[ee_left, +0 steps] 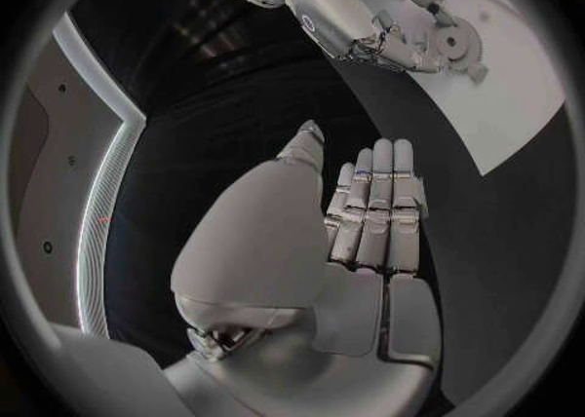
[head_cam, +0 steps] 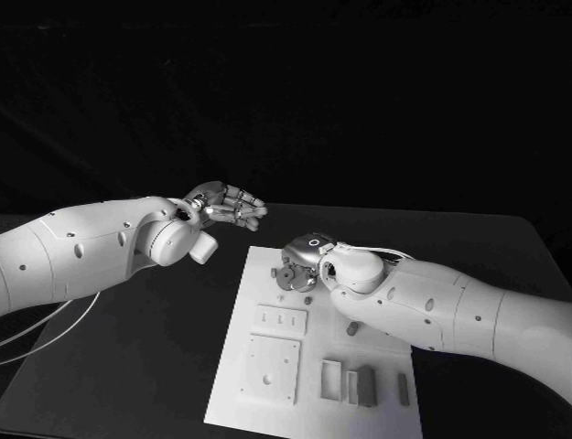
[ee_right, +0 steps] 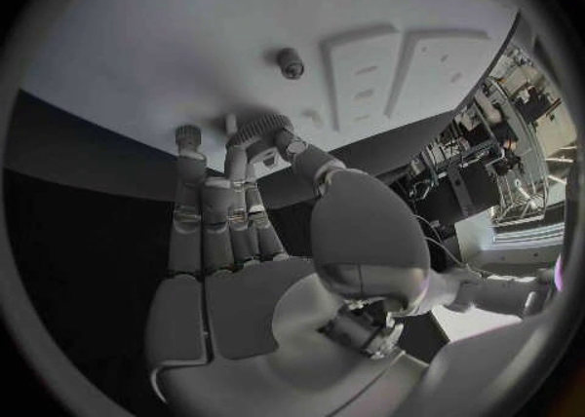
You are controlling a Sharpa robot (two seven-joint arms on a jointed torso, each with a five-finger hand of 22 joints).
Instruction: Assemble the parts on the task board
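Observation:
The white task board [head_cam: 315, 416] lies in the middle of the black table. My right hand [head_cam: 299, 263] is over its far left corner. In the right wrist view its thumb and fingertips [ee_right: 239, 156] pinch a round toothed part [ee_right: 261, 128] that sits on the board [ee_right: 146, 47]. The same hand [ee_left: 354, 18] and toothed part [ee_left: 458, 44] show in the left wrist view. A short dark peg [ee_right: 291, 62] stands on the board a little nearer to me than it. My left hand [head_cam: 226, 203] hovers above the table off the board's far left, fingers [ee_left: 371, 208] straight and holding nothing.
Nearer to me the board carries a small slotted plate [head_cam: 282, 319], a larger square plate [head_cam: 271, 368], a small peg [head_cam: 353, 327] and three upright blocks [head_cam: 361, 386]. Bare black tabletop [head_cam: 141, 366] lies left of the board.

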